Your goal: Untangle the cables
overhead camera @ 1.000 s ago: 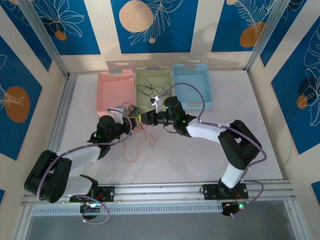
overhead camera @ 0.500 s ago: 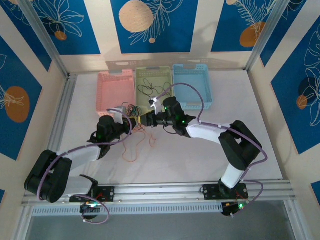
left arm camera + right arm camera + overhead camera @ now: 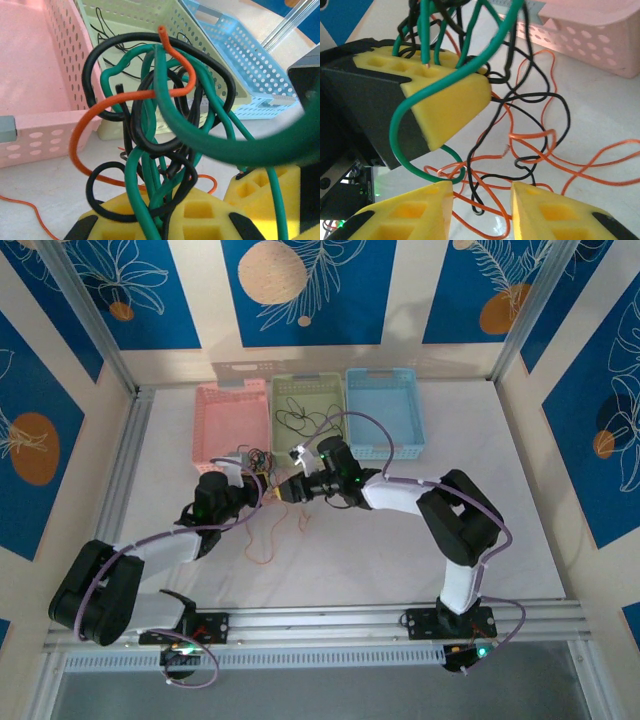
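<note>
in front of the pink basket [image 3: 228, 425], left gripper [image 3: 172, 220] clenched on the cables [image 3: 162, 102]: green, black & orange-red strands bunched in a tangle above its yellow pads. just beside, facing it, right gripper [image 3: 482, 206] w/ pads apart, gripping nothing; thin orange & black loops hanging through the gap. loose orange strand trailing over the counter [image 3: 360, 550] toward the arm bases. separate black wire lying in the green basket [image 3: 322, 390].

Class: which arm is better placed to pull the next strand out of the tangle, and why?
Probably right. The left claw is shut on the cables, anchoring them; the right claw is open with loose black and orange strands in its gap.
</note>
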